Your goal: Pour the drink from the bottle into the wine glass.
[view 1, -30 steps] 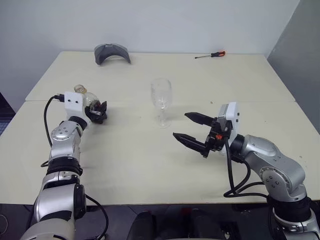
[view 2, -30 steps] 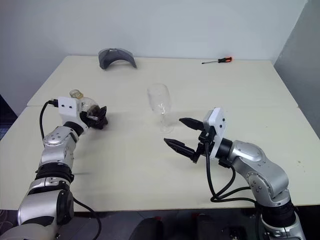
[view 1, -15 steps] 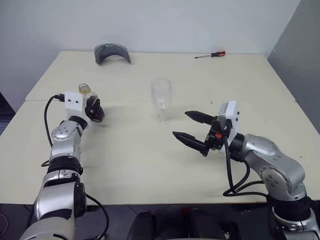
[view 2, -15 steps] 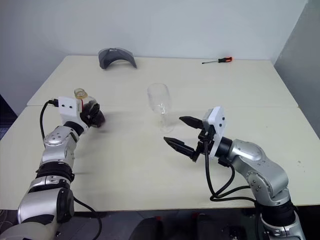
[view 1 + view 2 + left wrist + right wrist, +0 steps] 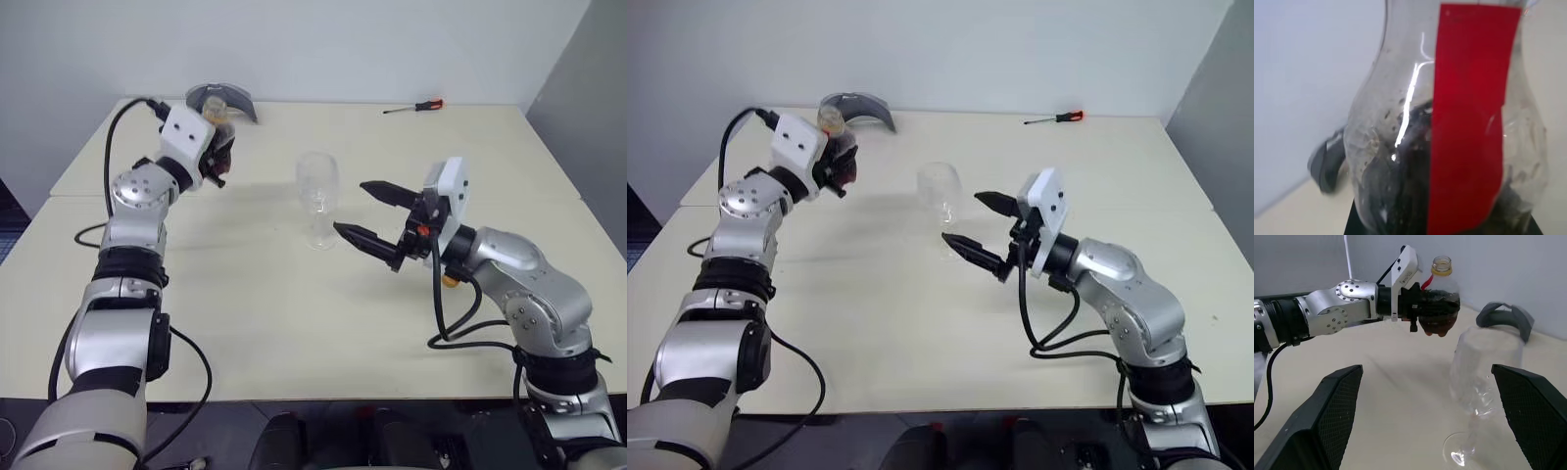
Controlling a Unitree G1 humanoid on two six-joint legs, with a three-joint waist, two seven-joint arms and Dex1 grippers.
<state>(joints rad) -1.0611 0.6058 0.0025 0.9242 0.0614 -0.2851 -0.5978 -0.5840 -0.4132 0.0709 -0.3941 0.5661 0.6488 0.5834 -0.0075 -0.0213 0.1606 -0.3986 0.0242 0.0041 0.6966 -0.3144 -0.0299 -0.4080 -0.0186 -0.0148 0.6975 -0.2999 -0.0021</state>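
Left gripper (image 5: 1418, 308) clamped on bottle (image 5: 1439, 303), right gripper (image 5: 366, 211) spread beside wine glass (image 5: 316, 196), possibly headband (image 5: 221, 98), screwdriver (image 5: 412, 107) behind.

walls: plain pale grey-white | table (image 5: 294, 323): cream, two tops butted | light: even

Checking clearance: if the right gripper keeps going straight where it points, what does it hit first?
Most likely the wine glass: it stands upright just ahead between the open right gripper's fingers. The held bottle is farther back; depth is uncertain.
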